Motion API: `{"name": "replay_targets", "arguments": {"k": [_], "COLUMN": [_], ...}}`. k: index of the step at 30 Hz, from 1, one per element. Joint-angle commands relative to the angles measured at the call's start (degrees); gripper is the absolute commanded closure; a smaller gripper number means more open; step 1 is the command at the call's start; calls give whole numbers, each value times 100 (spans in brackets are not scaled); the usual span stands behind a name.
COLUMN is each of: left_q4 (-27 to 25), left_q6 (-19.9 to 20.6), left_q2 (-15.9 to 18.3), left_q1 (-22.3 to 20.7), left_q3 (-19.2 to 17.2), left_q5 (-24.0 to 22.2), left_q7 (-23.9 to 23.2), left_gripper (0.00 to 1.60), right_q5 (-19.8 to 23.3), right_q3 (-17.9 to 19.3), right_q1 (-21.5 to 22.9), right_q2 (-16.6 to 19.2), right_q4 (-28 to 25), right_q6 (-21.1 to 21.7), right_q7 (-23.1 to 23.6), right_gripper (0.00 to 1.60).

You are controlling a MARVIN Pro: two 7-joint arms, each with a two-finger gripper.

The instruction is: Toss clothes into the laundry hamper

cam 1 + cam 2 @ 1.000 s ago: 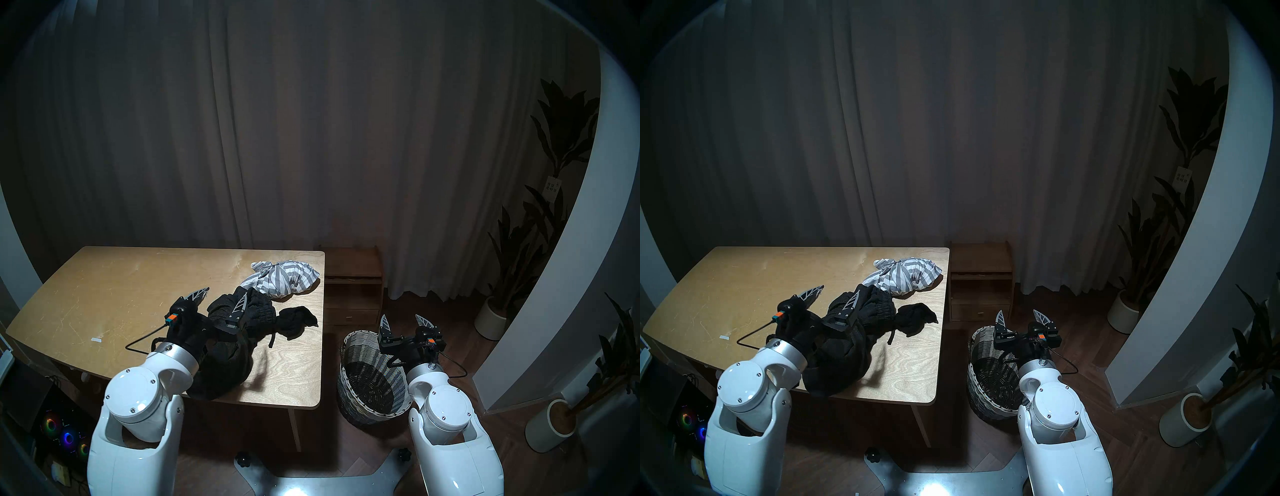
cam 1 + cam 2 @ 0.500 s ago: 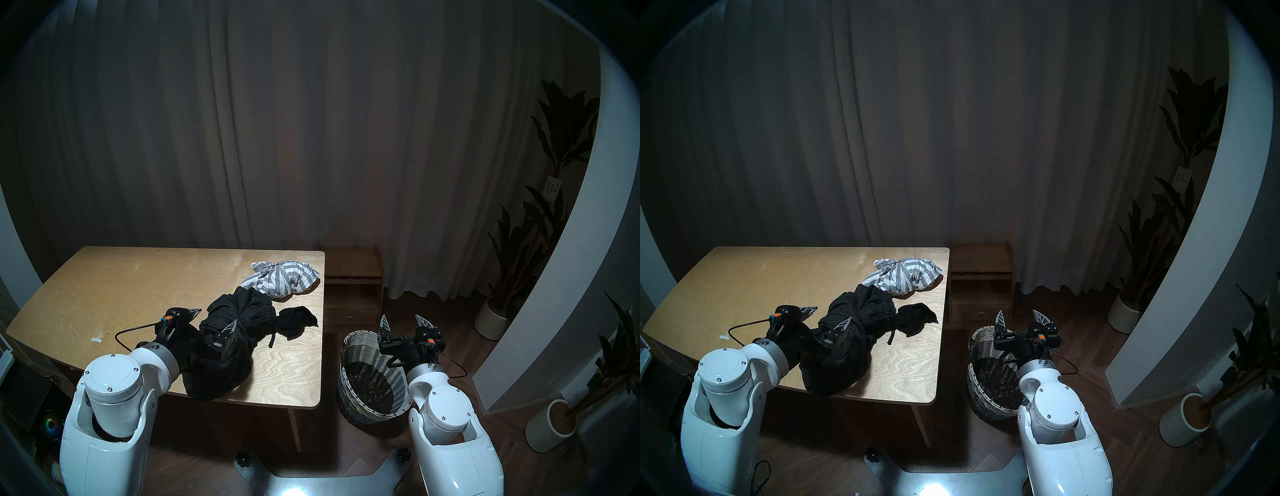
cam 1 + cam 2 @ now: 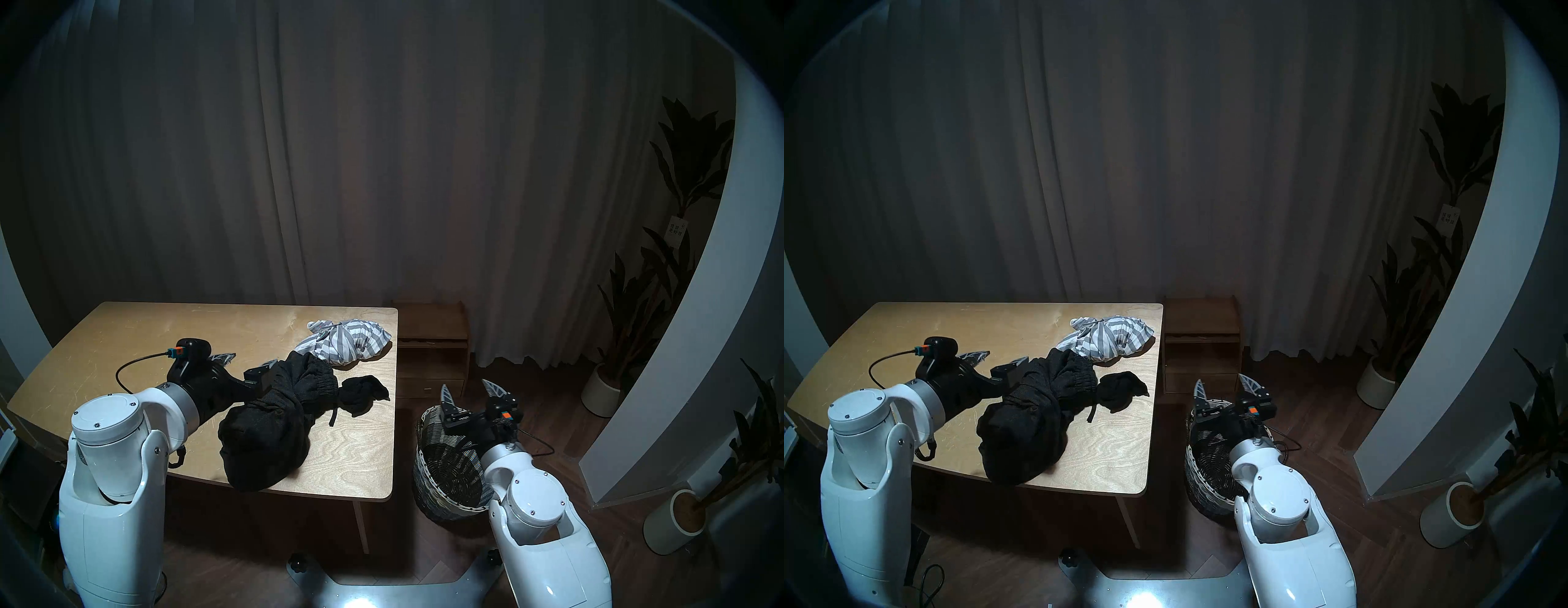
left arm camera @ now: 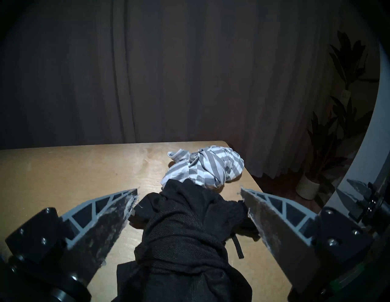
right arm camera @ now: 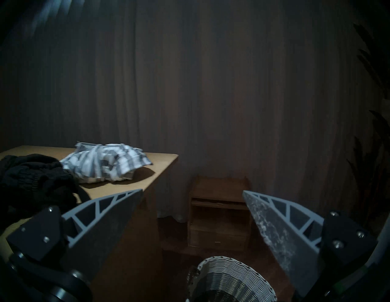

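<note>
The big black knit garment point(image 3: 271, 424) lies bunched on the wooden table point(image 3: 127, 335), reaching the front edge. My left gripper point(image 3: 248, 363) is open and well above the table at the garment's left. In the left wrist view the garment point(image 4: 181, 227) lies between the spread fingers point(image 4: 109, 213). The small black garment point(image 3: 365, 392) lies to its right. The grey-and-white striped garment point(image 3: 348, 342) lies at the far right corner. The woven hamper point(image 3: 428, 475) stands on the floor right of the table. My right gripper point(image 3: 471, 390) is open and empty above the hamper's far rim point(image 5: 228, 274).
A brown wooden shelf unit point(image 3: 432, 348) stands behind the hamper by the curtain. Potted plants point(image 3: 602, 390) and a white curved wall point(image 3: 679, 361) are at the right. The robot's base plate point(image 3: 382, 594) is on the floor in front.
My left arm has swung left, so its open fingers now straddle the black knit garment from the left. My right gripper has shifted a little left over the hamper.
</note>
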Motion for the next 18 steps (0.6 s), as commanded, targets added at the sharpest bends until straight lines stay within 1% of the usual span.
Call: {"name": "replay_targets", "arguments": {"k": [1, 2, 3, 4, 5, 6, 7, 8, 9, 10, 11, 13, 15, 17, 18], "left_q4": [-126, -126, -125, -125, -125, -125, -126, -125, -126, -126, -128, -130, -132, -133, -134], "left_q6": [2, 10, 21, 21, 40, 47, 56, 62, 69, 69, 83, 98, 110, 115, 126], "left_q2": [-74, -78, -84, -84, -96, -101, -107, -111, -117, -117, -129, -139, -147, -150, -154], "left_q1": [-239, -243, -250, -250, -263, -267, -274, -278, -284, -284, -297, -309, -318, -321, -327], "left_q3": [-56, -57, -59, -59, -61, -61, -61, -61, -61, -61, -60, -59, -58, -57, -55], "left_q5": [-91, -99, -109, -109, -128, -136, -145, -152, -161, -161, -178, -195, -208, -214, -226], "left_q7": [52, 60, 71, 71, 94, 103, 115, 124, 135, 135, 157, 179, 198, 207, 224], "left_gripper": [0, 0, 0, 0, 0, 0, 0, 0, 0, 0, 0, 0, 0, 0, 0], "right_q5": [7, -16, -27, -27, -37, -51, -50, -55, -58, -58, -134, -258, -313, -366, -498], "right_q3": [-792, -877, -971, -971, -1177, -1281, -1378, -1449, -1543, -1543, -1681, -1771, -1772, -1757, -1744], "right_q1": [683, 667, 767, 767, 895, 954, 1037, 1024, 1170, 1170, 1279, 1390, 1504, 1550, 1644], "right_q2": [134, 169, 172, 172, 205, 222, 226, 256, 232, 232, 229, 197, 117, 75, 5], "right_q4": [72, 56, 136, 136, 266, 327, 407, 418, 555, 555, 730, 981, 1213, 1288, 1378], "right_q6": [71, 76, 94, 94, 135, 150, 175, 184, 222, 222, 224, 181, 172, 138, 85], "right_q7": [254, 260, 282, 282, 316, 349, 363, 380, 396, 396, 403, 445, 438, 435, 441], "right_gripper": [0, 0, 0, 0, 0, 0, 0, 0, 0, 0, 0, 0, 0, 0, 0]}}
